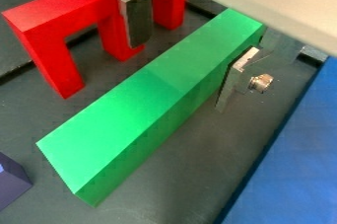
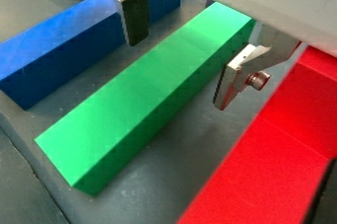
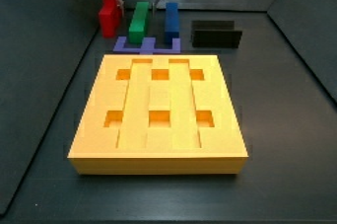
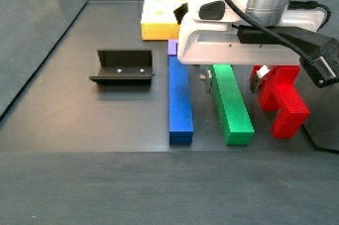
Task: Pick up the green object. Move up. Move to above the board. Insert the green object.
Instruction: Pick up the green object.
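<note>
The green object (image 1: 145,110) is a long bright green block lying flat on the dark floor between the blue bar (image 2: 66,45) and the red notched block (image 1: 73,31). It shows in both wrist views (image 2: 145,95) and in both side views (image 3: 140,19) (image 4: 235,102). My gripper (image 1: 184,50) is open and low over the block's middle, one finger (image 1: 133,21) on each long side, with a small gap to the block. It stands the same way in a wrist view (image 2: 184,48) and a side view (image 4: 231,70). The yellow-orange board (image 3: 165,110) with six square recesses lies apart from the block.
The black fixture (image 4: 123,67) stands on the floor beside the blue bar (image 4: 179,100). The red notched block (image 4: 282,100) is close on the green block's other side. A small purple piece (image 3: 148,43) lies between the blocks and the board. Dark walls enclose the floor.
</note>
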You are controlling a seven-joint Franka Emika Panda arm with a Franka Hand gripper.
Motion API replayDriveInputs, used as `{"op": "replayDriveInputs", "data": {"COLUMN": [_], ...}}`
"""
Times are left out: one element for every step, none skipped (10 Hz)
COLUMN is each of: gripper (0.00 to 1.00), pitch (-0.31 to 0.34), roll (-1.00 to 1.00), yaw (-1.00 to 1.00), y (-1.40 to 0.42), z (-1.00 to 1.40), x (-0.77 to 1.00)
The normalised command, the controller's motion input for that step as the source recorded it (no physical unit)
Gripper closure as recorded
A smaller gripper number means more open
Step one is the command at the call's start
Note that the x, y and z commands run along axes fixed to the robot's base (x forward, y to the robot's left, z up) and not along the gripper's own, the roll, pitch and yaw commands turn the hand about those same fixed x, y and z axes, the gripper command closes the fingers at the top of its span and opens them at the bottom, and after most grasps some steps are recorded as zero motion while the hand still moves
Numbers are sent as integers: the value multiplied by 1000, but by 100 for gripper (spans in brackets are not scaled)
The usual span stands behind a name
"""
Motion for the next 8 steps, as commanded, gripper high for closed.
{"op": "replayDriveInputs", "data": {"gripper": [0, 0, 0, 0, 0, 0, 0, 100], "pitch": [26, 29, 24, 0, 0, 0, 0, 0], "roll": [90, 83, 26, 0, 0, 0, 0, 0], "yaw": [-66, -40, -46, -26, -23, 0, 0, 0], "y": [0, 0, 0, 0, 0, 0, 0, 0], "z": [-340, -297, -206, -154, -137, -26, 0, 0], "x": [237, 254, 166, 0, 0, 0, 0, 0]}}
